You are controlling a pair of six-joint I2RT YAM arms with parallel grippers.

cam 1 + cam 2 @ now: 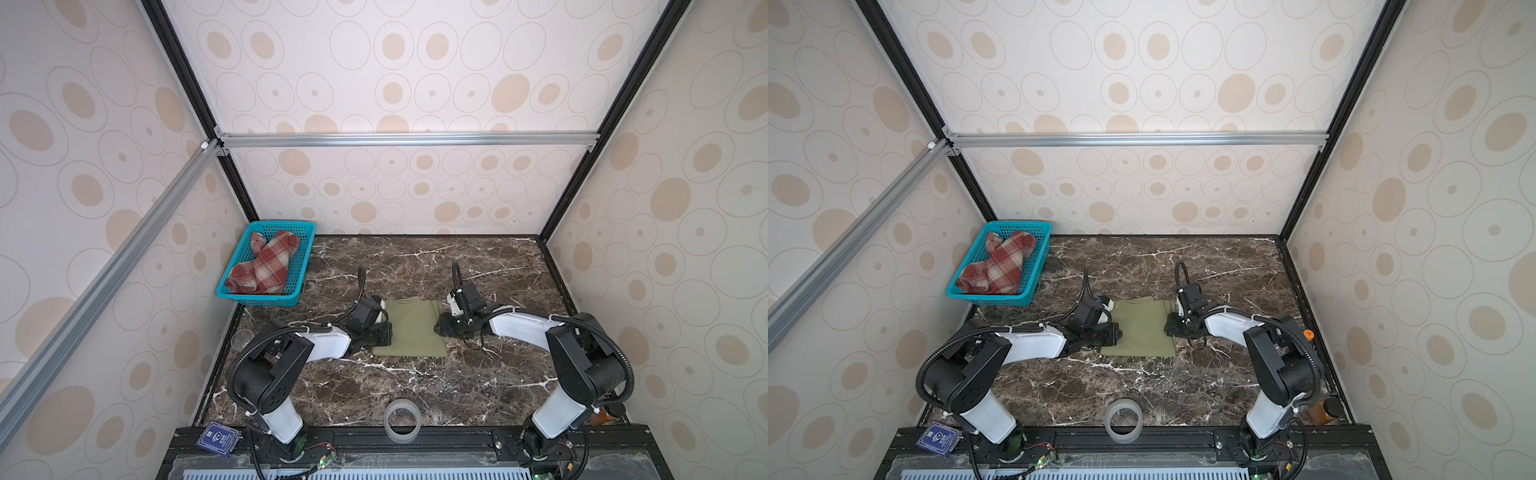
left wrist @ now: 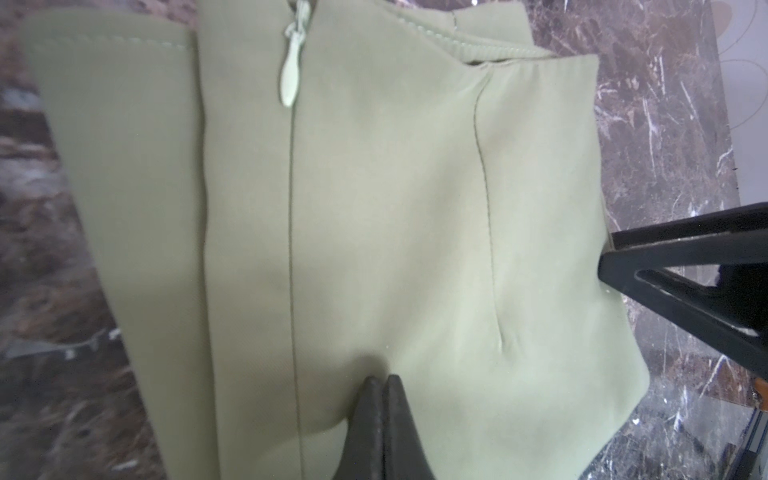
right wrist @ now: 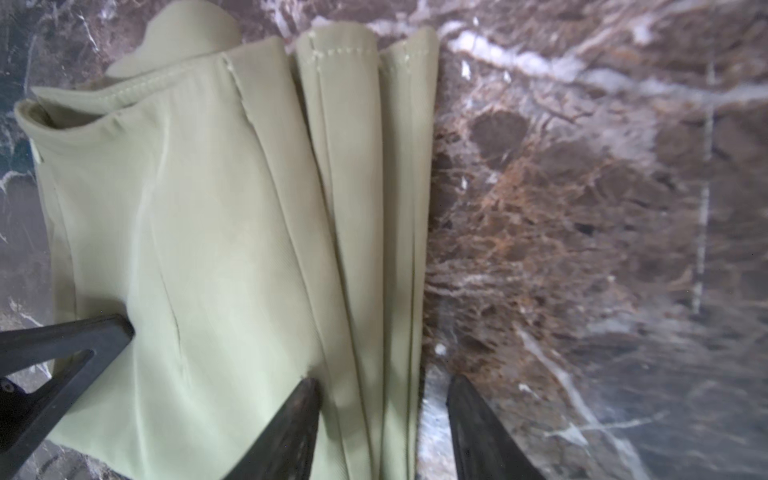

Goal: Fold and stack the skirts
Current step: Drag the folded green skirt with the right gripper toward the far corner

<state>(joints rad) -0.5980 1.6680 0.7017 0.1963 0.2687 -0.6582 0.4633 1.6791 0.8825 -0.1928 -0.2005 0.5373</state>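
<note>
The olive-green skirt lies folded flat on the marble table in both top views. My left gripper is shut, its tips resting on the cloth near the skirt's left edge, beside the zip seam. My right gripper is open at the skirt's right edge. One of its fingers is on the cloth and the other is over bare marble, with the folded pleats between them. The red-and-cream plaid skirt lies crumpled in the basket.
The teal mesh basket stands at the back left corner. A roll of clear tape sits at the table's front edge. A blue card lies at the front left, a brown jar at the front right. Patterned walls enclose the table.
</note>
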